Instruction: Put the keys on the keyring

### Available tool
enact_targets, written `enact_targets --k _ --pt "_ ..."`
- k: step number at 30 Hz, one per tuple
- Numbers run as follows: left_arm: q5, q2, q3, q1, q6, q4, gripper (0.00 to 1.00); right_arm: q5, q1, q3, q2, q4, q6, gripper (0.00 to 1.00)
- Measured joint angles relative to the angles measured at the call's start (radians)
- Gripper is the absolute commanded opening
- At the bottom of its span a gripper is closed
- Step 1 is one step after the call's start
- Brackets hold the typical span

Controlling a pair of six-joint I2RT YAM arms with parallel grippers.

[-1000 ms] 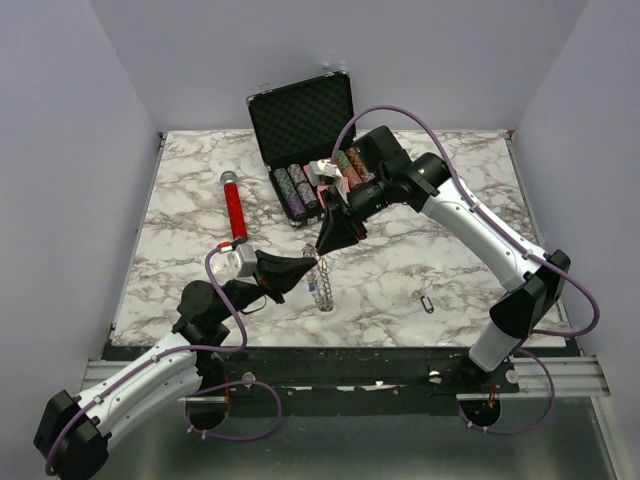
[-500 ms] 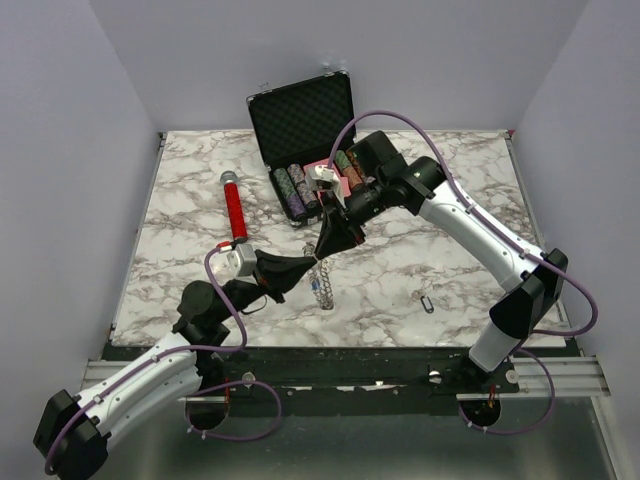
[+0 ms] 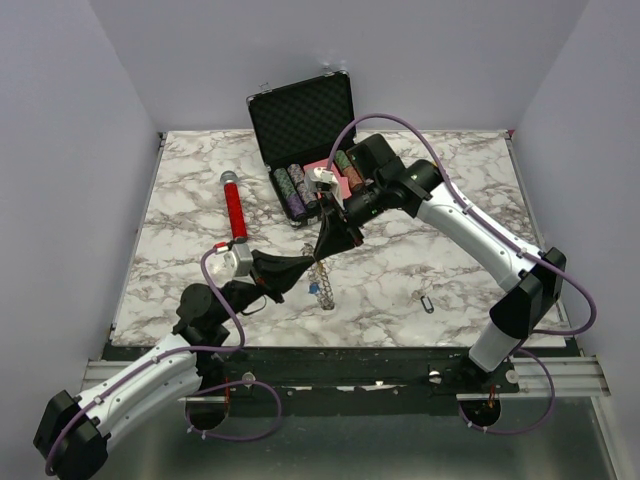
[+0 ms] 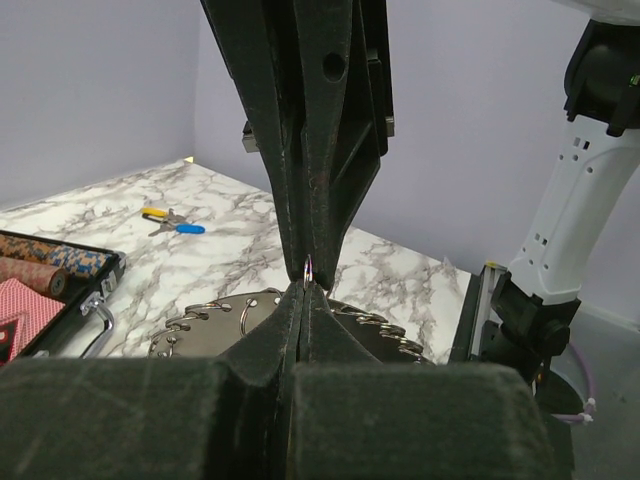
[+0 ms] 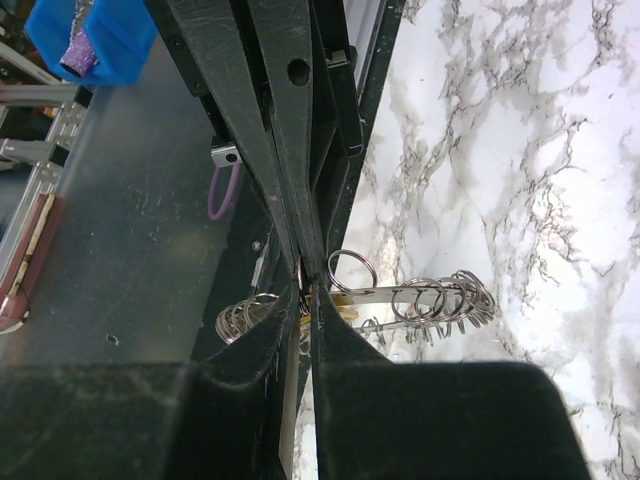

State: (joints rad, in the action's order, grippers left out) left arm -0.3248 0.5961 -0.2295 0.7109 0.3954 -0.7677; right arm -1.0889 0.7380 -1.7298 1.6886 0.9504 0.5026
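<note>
Standing well beyond the keyring (image 3: 320,288), the open chip case (image 3: 300,116) does not obstruct. The left gripper (image 3: 308,264) is closed, apparently clamping the keyring's rim, ring edge-up, its plane running near-to-far. The right gripper (image 3: 322,250) points leftward and slightly down at that spot, jaws a slit apart; whether they hold anything cannot be determined. A red cylinder (image 3: 233,208) lies left; one dark-tagged key (image 3: 427,302) lies well right, nearer the right arm.

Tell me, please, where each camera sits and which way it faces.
Top external: above and behind, looking down at the marble table; left arm and right arm show.
Left wrist: faces rightward past the left fingers toward the right arm.
Right wrist: faces the table's near edge past the right fingers.
Shared: both wrist views show the keyring.
</note>
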Motion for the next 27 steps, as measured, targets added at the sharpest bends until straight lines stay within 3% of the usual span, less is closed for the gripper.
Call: enact_targets --k 5,8,15,16,20,23,27 --pt "0.011 -0.002 0.015 0.0 0.013 -0.018 0.0 -0.005 0.0 0.016 0.0 -0.02 -0.016 0.1" --pt "0.02 -0.002 0.024 0.0 0.021 -0.031 0.0 -0.006 0.0 0.021 0.0 -0.033 -0.025 0.0" --pt "0.033 -0.005 0.03 0.003 0.036 -0.045 0.0 -0.008 0.0 0.016 0.0 -0.028 0.0 0.0" --pt "0.034 -0.006 0.03 0.003 0.037 -0.043 0.03 -0.008 0.001 0.01 0.0 -0.017 0.023 0.0" --pt "0.034 -0.039 0.027 0.005 0.037 -0.007 0.45 0.002 0.01 -0.021 0.0 0.032 0.102 0.0" --pt "0.043 -0.087 -0.004 0.004 0.013 0.101 0.57 0.027 0.009 -0.038 0.0 0.09 0.15 0.0" --pt "0.045 -0.136 -0.097 0.003 -0.05 0.294 0.63 0.086 0.007 -0.053 0.0 0.159 0.215 0.0"
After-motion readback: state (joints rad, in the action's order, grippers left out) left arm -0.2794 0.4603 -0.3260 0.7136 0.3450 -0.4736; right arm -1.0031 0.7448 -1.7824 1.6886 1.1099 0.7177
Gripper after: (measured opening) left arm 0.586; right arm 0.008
